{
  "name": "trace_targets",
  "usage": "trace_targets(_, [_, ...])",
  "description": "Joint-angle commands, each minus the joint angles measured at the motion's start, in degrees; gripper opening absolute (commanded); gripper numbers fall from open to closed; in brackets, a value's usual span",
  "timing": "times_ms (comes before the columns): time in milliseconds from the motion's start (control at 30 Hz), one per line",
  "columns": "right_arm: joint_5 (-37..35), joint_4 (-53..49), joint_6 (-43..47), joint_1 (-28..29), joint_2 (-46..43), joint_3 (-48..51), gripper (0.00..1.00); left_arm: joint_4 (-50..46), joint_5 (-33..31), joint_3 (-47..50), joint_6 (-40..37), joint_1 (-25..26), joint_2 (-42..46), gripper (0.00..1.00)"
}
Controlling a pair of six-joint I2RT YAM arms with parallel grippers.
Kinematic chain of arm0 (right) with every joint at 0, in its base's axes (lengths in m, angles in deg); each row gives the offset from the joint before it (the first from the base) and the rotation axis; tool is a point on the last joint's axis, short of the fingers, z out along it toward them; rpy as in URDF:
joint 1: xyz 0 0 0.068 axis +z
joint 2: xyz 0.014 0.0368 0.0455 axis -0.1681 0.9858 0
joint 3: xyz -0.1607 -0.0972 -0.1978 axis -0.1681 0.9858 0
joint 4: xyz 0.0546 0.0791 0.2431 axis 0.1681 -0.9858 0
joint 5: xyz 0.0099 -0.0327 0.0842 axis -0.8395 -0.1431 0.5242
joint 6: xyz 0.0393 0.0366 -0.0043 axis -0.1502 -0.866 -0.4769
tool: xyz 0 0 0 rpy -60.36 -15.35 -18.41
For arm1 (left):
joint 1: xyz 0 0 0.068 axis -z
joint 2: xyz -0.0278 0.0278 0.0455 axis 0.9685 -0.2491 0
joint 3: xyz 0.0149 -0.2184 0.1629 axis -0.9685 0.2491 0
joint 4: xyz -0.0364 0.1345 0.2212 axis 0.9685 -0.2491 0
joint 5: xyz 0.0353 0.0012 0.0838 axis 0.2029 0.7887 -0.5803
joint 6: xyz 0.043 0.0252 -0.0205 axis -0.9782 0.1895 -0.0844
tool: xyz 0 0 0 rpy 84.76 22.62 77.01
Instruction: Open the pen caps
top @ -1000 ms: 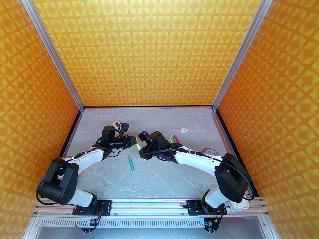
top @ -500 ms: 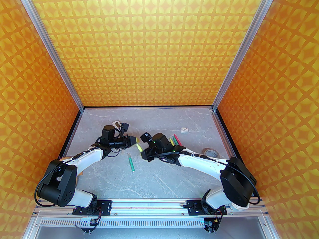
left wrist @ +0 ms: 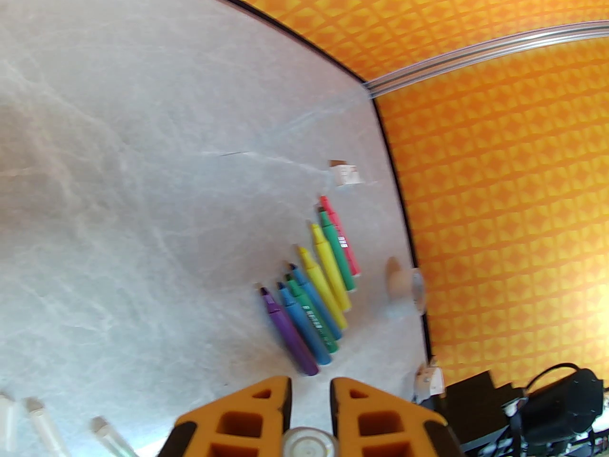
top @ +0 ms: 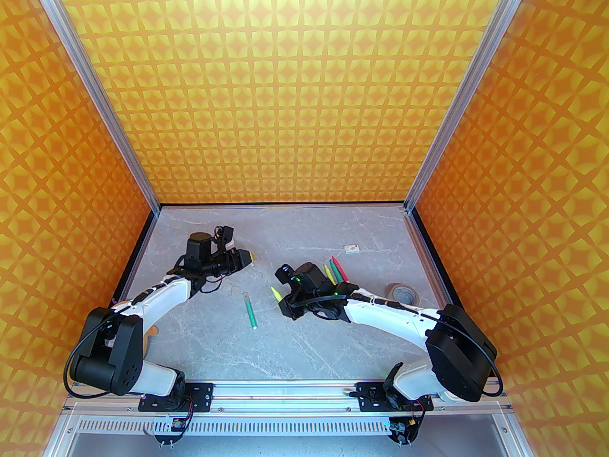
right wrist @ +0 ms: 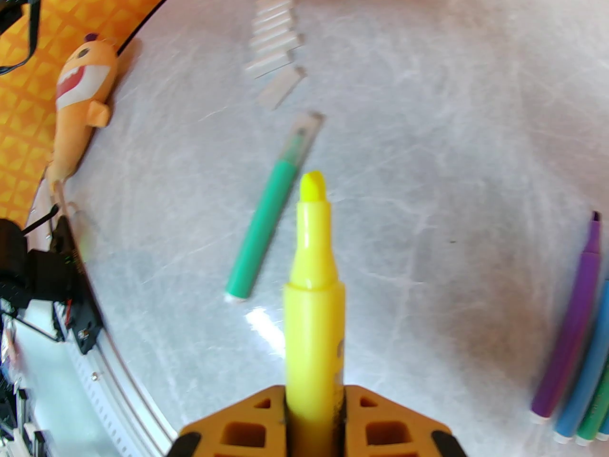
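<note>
The right gripper clamps one yellow pen, the left gripper one cap; eight bare pens, one capped green pen lie loose.

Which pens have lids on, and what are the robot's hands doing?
yellow pen: uncapped, held.
green pen: capped, lying on the table.
row of pens: uncapped, side by side.
loose caps: off, lying in a row.
left gripper: jaws shut on a cap.
right gripper: jaws shut on the yellow pen.

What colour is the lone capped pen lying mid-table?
The capped felt-tip pen has a teal-green barrel; clearest in the right wrist view.
</note>
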Motion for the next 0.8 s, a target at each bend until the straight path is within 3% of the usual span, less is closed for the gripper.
trace_targets(0, [-7.47, -2.00, -0.81, -0.25, 1.11, -0.72, 0.00, -13.95, -6.03, -2.89, -8.55, -0.20, 1.46, 0.00])
trace_targets(233, [-13.77, -3.02, -2.11, -0.25, 6.78, -3.83, 0.00, -25.39, -14.25, -3.59, -14.85, -0.20, 0.78, 0.00])
trace_targets(767, [-23.52, -4.21, -3.33, -0.34, 14.48, -8.67, 0.00, -27.69, -19.39, -5.27, -17.75, 0.89, -9.91, 0.00])
